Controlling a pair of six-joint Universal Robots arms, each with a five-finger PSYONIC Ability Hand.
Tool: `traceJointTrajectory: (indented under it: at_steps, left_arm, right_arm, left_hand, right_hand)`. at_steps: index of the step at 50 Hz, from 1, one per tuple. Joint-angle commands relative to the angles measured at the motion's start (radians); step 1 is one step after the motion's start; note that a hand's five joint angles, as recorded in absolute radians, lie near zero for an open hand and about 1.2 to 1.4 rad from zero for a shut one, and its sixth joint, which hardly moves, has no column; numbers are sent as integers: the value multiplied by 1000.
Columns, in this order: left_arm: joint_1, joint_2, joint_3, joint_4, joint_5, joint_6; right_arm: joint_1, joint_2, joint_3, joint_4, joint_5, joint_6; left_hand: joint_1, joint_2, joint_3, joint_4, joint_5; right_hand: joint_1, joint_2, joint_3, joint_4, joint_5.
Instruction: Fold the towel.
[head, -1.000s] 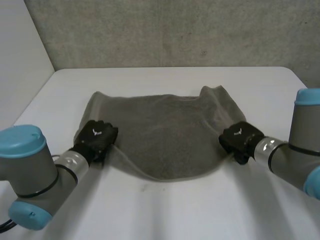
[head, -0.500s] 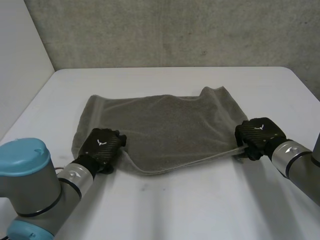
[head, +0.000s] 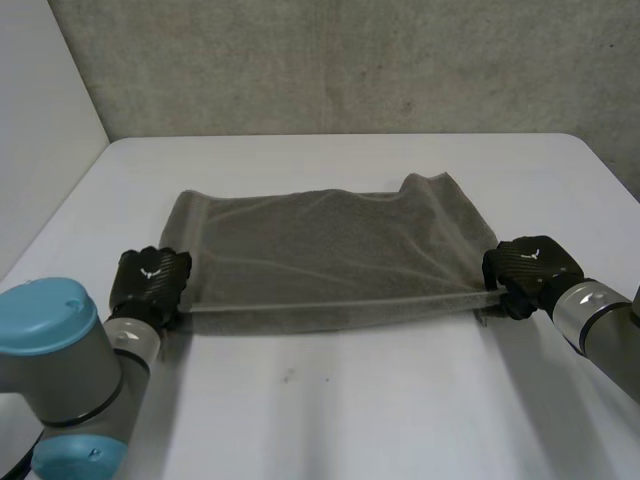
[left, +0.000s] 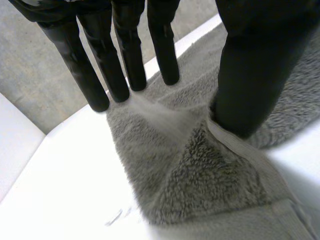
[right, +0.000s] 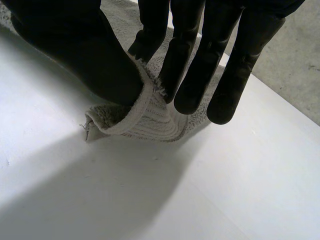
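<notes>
Across the middle of the white table (head: 350, 400): a grey terry towel (head: 330, 240), spread in a single layer with its long side running from one arm to the other. Far edge lying loose, with a small hump at the far right corner. Near edge drawn into a straight, taut line between the two hands.

At the table's near left, the left arm (head: 55, 360), grey with a light-blue cap. At the near right, the right arm (head: 600, 320), reaching in low over the table top.

At the towel's near left corner, the left hand (head: 150, 280). In the left wrist view, gripping the towel (left: 190, 175): thumb (left: 255, 75) pressed onto the pile just above the hem, straight fingers (left: 125, 65) on the other side of a raised ridge of cloth, the corner itself resting on the table (left: 60, 200) under the palm.

At the towel's near right corner, the right hand (head: 528, 270). In the right wrist view, closed on the cloth too: the woven hem band (right: 145, 117) curled up and pinched between thumb (right: 85, 55) and fingertips (right: 175, 85), with the very tip of the corner touching the table (right: 150, 200) just beside the thumb.
</notes>
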Motion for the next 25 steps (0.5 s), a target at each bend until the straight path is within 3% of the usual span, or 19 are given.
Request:
traceJointTrajectory:
  at_steps: [1, 8, 10, 15, 25]
  left_arm:
    - [12, 64, -77, 6, 7, 105]
    - [31, 120, -141, 70, 12, 131]
    - [43, 120, -144, 71, 13, 133]
    - [80, 120, -147, 68, 16, 131]
    - [150, 174, -129, 58, 13, 125]
  right_arm:
    - [1, 5, 6, -2, -2, 10]
    - [-5, 25, -2, -8, 1, 15]
    - [-12, 38, -11, -8, 3, 61]
    - [-27, 51, -20, -7, 3, 180]
    - [-44, 48, -14, -16, -11, 394]
  left_hand:
    - [773, 771, 771, 782, 785]
    - [773, 771, 771, 782, 785]
    - [773, 771, 771, 782, 785]
    - [773, 771, 771, 782, 785]
    - [773, 771, 771, 782, 785]
  right_hand:
    - [21, 203, 203, 200, 228]
    - [21, 203, 203, 200, 228]
    - [-352, -169, -169, -172, -144]
    - [-570, -388, -388, -391, -363]
    - [-574, -391, -392, -395, -367]
